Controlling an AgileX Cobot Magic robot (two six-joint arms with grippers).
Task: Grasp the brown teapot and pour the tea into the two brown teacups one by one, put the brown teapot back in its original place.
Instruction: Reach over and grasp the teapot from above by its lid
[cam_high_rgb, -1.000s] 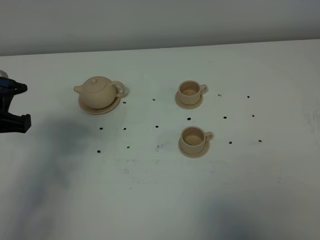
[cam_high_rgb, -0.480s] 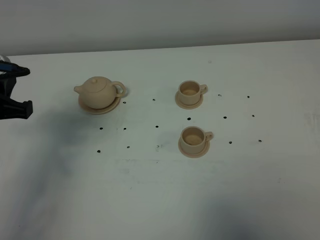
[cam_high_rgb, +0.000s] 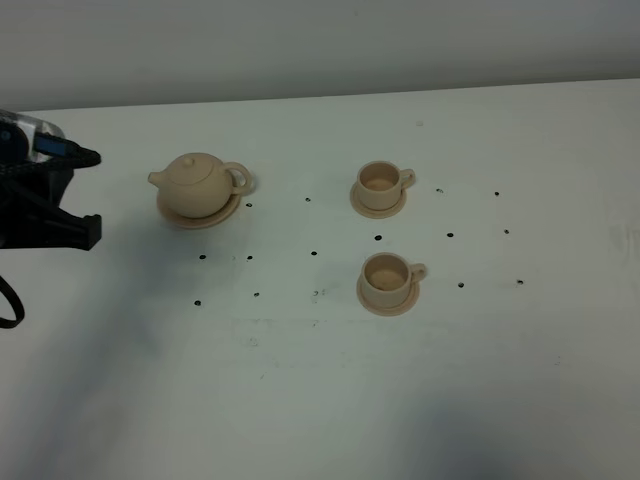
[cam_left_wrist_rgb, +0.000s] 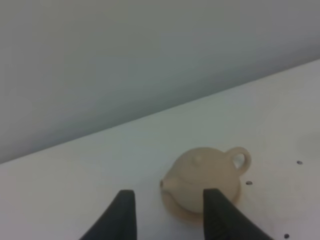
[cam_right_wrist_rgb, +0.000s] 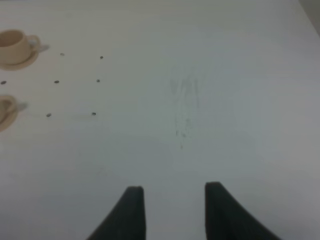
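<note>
The tan teapot (cam_high_rgb: 199, 181) sits lidded on its wide saucer (cam_high_rgb: 180, 216) at the left of the white table, spout to the left, loop handle to the right. It also shows in the left wrist view (cam_left_wrist_rgb: 205, 180). My left gripper (cam_high_rgb: 92, 190) is open and empty, just left of the teapot and apart from it; its fingertips (cam_left_wrist_rgb: 126, 198) frame the spout side. Two tan teacups on small saucers stand to the right, the far one (cam_high_rgb: 380, 185) and the near one (cam_high_rgb: 388, 279). My right gripper (cam_right_wrist_rgb: 169, 194) is open and empty over bare table; both cups (cam_right_wrist_rgb: 15, 45) lie far off.
Small black dots (cam_high_rgb: 313, 251) mark the white table (cam_high_rgb: 320, 390) between teapot and cups. A pale wall (cam_high_rgb: 320, 40) runs behind the table's back edge. The right arm is out of the high view.
My left gripper has moved right along the table toward the teapot, more of the arm now showing. The teapot and cups have not moved.
</note>
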